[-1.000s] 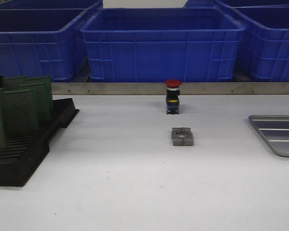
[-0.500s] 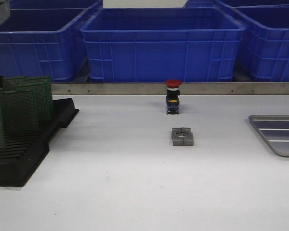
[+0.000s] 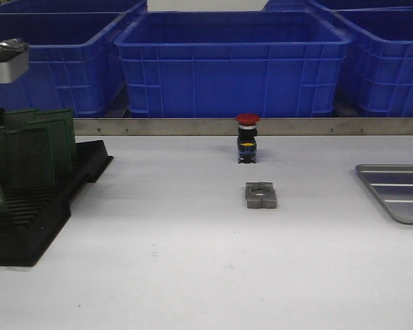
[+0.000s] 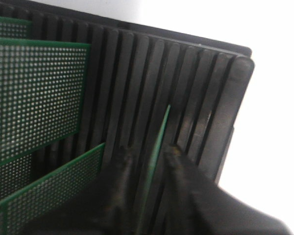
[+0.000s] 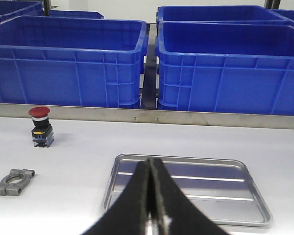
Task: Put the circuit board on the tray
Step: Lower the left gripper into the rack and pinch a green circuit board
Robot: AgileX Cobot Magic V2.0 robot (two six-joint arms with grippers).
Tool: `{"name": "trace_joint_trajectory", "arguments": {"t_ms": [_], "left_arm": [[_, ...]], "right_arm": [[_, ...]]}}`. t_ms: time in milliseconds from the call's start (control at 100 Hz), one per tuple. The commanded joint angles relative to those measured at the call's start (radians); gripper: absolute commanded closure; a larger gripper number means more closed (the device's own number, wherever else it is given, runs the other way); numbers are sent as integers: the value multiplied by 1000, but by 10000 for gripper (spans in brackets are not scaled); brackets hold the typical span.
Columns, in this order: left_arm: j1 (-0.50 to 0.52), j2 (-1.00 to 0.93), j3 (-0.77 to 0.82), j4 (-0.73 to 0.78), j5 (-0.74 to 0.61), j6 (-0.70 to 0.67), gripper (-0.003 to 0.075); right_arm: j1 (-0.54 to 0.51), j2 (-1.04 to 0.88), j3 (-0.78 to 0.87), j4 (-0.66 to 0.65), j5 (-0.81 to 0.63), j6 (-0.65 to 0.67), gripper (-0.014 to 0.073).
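Several green perforated circuit boards (image 3: 34, 148) stand upright in a black slotted rack (image 3: 48, 213) at the table's left. In the left wrist view my left gripper (image 4: 149, 152) is open and straddles one board (image 4: 160, 132) seen edge-on near the rack's end (image 4: 220, 112). One finger (image 4: 123, 166) stands on each side of the board, with a gap on at least one side. Only a grey part of the left arm (image 3: 5, 60) shows in the front view. The silver tray (image 3: 399, 192) lies at the right edge. My right gripper (image 5: 150, 164) is shut on nothing above the tray (image 5: 210, 196).
A red-capped push button (image 3: 247, 137) and a grey metal clamp block (image 3: 261, 194) sit mid-table. Big blue crates (image 3: 234, 62) stand behind a metal rail (image 3: 193, 126) along the table's far edge.
The grey part of my left arm has come down into the front view at the top left, above the rack. The nearest board in the rack now leans to the left. Nothing else on the table has moved.
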Motion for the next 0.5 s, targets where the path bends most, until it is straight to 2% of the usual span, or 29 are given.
{"name": "trace_joint_trajectory", "arguments": {"t_ms": [0, 190, 410, 490], "left_arm": [[2, -43, -29, -20, 4, 0, 743], [2, -44, -66, -18, 45, 2, 741], [0, -44, -182, -34, 238, 2, 741], [0, -44, -208, -111, 272, 2, 741]], "right_arm": [[-4, -26, -13, -7, -74, -4, 655], [-4, -26, -13, -7, -74, -4, 655], [-4, -26, -13, -7, -74, -4, 655], [-4, -26, -13, -7, -74, -4, 655]]}}
